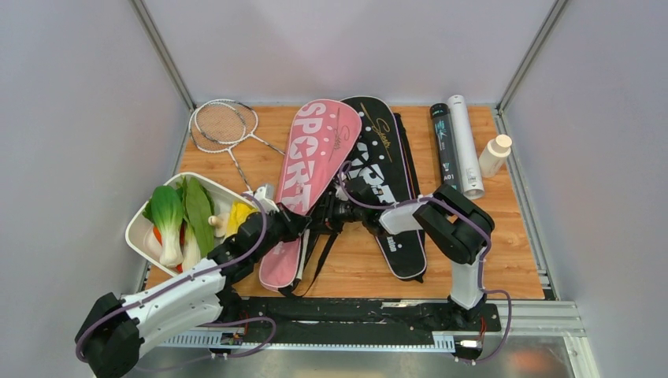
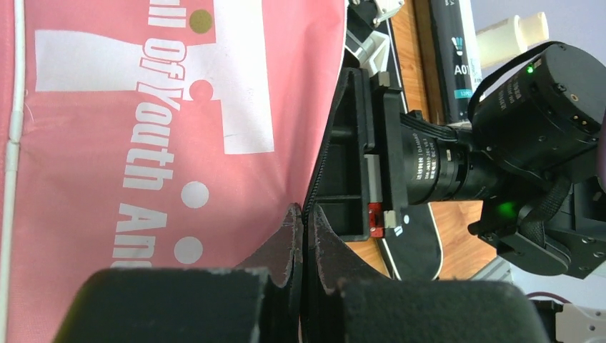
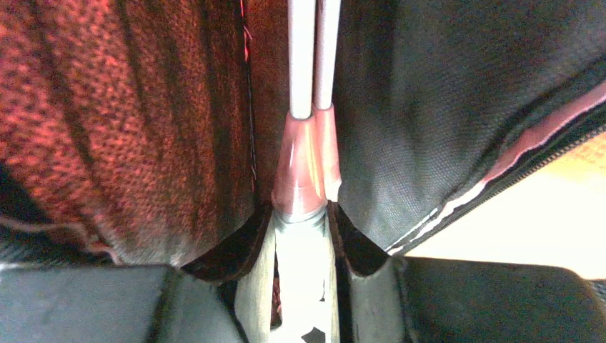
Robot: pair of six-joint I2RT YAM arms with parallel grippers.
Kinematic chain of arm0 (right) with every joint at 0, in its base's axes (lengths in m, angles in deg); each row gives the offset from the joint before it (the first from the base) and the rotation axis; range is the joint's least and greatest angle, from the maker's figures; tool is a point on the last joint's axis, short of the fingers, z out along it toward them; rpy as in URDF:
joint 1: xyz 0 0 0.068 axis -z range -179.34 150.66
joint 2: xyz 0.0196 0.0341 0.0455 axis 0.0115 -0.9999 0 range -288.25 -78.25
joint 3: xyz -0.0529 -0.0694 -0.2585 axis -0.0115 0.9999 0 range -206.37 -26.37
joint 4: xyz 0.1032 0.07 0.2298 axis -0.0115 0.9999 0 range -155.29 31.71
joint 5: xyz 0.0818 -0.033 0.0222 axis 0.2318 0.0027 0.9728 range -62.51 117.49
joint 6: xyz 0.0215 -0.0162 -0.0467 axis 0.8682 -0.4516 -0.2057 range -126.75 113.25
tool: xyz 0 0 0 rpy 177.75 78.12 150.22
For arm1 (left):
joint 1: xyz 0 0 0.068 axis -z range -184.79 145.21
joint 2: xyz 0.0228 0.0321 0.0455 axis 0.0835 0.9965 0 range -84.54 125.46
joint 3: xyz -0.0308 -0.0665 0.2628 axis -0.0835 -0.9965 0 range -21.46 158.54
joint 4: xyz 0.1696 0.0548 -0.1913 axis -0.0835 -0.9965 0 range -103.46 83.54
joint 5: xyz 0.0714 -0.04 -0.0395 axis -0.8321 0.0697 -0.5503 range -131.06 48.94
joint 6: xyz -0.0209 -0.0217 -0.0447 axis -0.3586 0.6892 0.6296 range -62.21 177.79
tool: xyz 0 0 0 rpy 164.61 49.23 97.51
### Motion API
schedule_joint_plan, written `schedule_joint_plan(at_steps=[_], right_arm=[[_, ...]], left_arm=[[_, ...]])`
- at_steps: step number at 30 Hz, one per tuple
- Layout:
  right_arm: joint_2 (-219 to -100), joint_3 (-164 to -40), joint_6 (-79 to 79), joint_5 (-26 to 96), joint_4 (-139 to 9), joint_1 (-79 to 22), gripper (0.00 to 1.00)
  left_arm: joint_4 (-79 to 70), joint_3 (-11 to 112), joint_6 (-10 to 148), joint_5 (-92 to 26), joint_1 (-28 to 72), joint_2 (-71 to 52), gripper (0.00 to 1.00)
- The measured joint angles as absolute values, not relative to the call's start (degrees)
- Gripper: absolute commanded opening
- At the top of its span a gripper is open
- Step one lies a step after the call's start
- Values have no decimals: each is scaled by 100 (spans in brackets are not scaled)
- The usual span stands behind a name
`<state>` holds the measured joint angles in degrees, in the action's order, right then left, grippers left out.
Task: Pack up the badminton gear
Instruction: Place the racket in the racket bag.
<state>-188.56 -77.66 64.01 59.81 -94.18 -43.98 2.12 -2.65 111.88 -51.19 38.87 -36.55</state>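
Left gripper is pinched shut on the pink bag edge, lower middle; right gripper clamps the rackets by the handles.

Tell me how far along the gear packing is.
Done: two rackets are in the still-open pink bag. In hand: the left tool pinches the edge of the pink fabric SPORT racket bag while the right tool grips a pink-collared racket handle, shafts running between fabric. Left: two silver thin-framed rackets lie bare at the rear left; the black racket bag, black tube and white tube lie out.
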Motion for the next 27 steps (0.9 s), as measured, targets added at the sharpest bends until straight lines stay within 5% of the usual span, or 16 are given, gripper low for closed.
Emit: schedule_joint_plan(at_steps=[19, 27], right_arm=[[-18963, -6909, 7457, 6037, -10755, -4145, 14], [-18965, -7202, 7376, 5959, -10242, -4153, 34]], left_arm=[[2006, -672, 11264, -5283, 4420, -2459, 0], [2102, -672, 11267, -6000, 4693, -2464, 9]])
